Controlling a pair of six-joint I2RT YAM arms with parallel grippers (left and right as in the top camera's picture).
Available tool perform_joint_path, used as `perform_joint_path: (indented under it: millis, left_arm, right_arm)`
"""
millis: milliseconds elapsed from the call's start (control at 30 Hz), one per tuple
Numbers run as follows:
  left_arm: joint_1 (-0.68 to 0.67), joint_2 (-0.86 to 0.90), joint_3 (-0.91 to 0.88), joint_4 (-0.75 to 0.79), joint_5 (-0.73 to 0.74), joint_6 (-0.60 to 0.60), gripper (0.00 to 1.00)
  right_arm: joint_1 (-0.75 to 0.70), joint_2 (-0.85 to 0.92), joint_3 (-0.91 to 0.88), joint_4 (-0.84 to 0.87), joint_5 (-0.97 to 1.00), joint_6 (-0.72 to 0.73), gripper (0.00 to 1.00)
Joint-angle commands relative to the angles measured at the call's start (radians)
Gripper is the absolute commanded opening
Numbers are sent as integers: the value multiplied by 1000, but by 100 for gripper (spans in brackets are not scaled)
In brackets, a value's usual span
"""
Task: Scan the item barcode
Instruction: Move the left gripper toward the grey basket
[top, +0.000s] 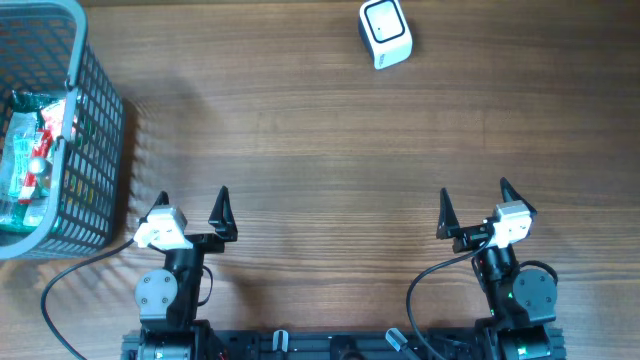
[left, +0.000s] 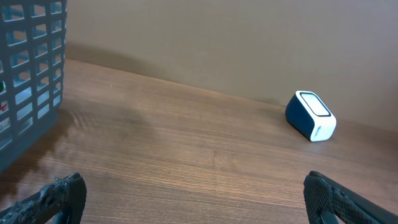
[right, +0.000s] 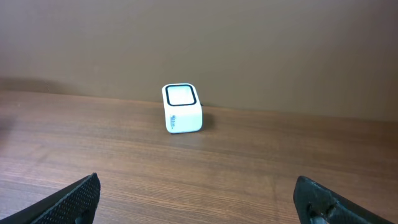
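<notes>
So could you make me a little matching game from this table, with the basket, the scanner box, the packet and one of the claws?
Things
1. basket
2. scanner
3. packet
4. left gripper

Descriptions
A. white and dark blue, alone at the far side of the table
B. open, holding nothing, at the near edge
C. lying inside the basket
D. grey mesh, at the table's left end

Pairs: 1-D, 2-A, 3-C, 4-B

Wooden table (top: 320, 150) — basket (top: 100, 150) (left), scanner (top: 385, 33).
</notes>
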Motion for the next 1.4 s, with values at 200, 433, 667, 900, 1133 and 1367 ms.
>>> perform_joint_path:
  millis: [200, 433, 667, 900, 1133, 1367]
  left_arm:
    - [4, 4, -2, -8, -3, 20, 100]
    - [4, 4, -2, -8, -3, 20, 100]
    - [4, 4, -2, -7, -1, 19, 100]
    - [4, 10, 92, -24, 254, 19, 100]
    - [4, 336, 720, -393, 245, 20, 100]
    - [4, 1103, 1789, -1111, 158, 158, 100]
  right_arm:
    - [-6, -7, -1, 3, -10, -2, 100]
    - [-6, -7, -1, 3, -10, -2, 100]
    - [-6, -7, -1, 3, -10, -2, 100]
    - [-6, -7, -1, 3, -10, -1, 100]
    - [-6, -7, -1, 3, -10, -2, 100]
    - [-6, -7, -1, 3, -10, -2, 100]
